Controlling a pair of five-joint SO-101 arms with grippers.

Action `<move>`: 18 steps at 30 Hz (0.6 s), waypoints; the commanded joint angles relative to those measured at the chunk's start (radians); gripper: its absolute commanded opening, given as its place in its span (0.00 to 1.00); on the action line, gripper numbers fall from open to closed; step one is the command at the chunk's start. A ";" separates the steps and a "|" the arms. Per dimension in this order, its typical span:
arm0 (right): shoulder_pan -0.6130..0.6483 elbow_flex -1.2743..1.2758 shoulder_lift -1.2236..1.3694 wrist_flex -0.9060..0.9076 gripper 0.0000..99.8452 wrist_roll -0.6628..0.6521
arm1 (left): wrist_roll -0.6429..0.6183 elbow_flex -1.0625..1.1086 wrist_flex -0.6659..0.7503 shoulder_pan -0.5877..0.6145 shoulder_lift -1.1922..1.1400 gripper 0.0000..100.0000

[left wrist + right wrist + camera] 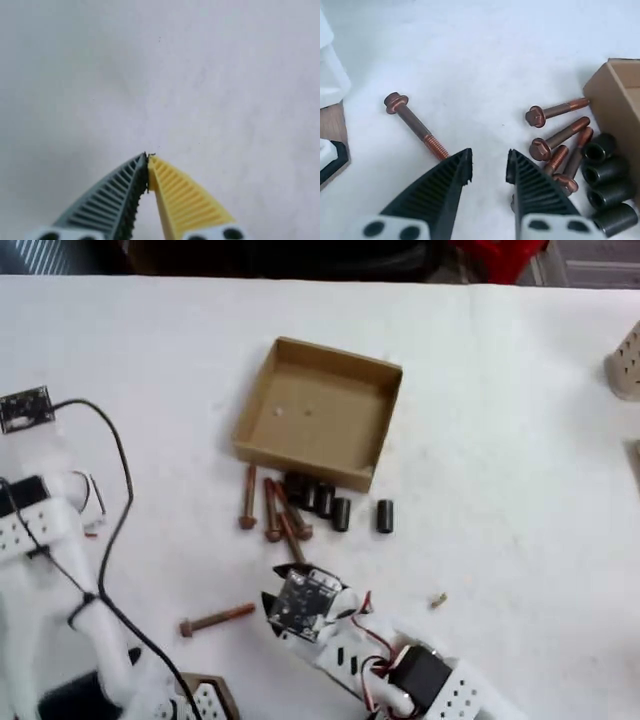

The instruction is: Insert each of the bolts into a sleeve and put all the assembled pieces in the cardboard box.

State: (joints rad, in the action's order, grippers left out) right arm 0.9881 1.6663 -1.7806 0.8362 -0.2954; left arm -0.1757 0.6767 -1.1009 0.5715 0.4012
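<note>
The right claw (489,165) is hanging low over the white tabletop (500,440) with its two black fingers (445,185) spread moderately apart and gripping nothing. It is pointing at the bare patch between a lone bolt (415,124) and a bunch of bolts (559,136). The lone bolt is lying flat, its threaded end running just behind one black finger; whether they are touching is not clear.

In the high view the right arm (400,670) is reaching in from the near edge, and the lone bolt (215,620) is lying off to its side, well apart from the others. The bunch of bolts (270,508), four by the right wrist view, is lying close together just in front of the cardboard box (318,412), some of them crossing or touching. Right beside them, black sleeves (322,498) are lying in a short row along the box's near wall, and one more sleeve (385,515) is sitting a little apart from that row. In the right wrist view the sleeves (602,171) are lying side by side next to the cardboard box (617,95), with the nearest bolts touching or nearly touching them. No bolt is sitting inside a sleeve, and the box floor is showing bare cardboard.

The left claw (148,161) is hovering over plain tabletop, its grey and yellow fingers (182,200) pressed together at the tips with nothing between them.

A small tan bit (437,600) is lying on the tabletop near the right arm.
</note>
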 commanded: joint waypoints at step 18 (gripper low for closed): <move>0.228 -0.413 1.122 -0.510 0.12 -0.014 | -0.035 0.017 0.359 0.038 -0.203 0.02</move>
State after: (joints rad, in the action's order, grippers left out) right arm 1.1600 1.3410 -0.8815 0.4833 -0.3000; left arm -0.2018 0.6905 -0.7986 0.5915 0.1926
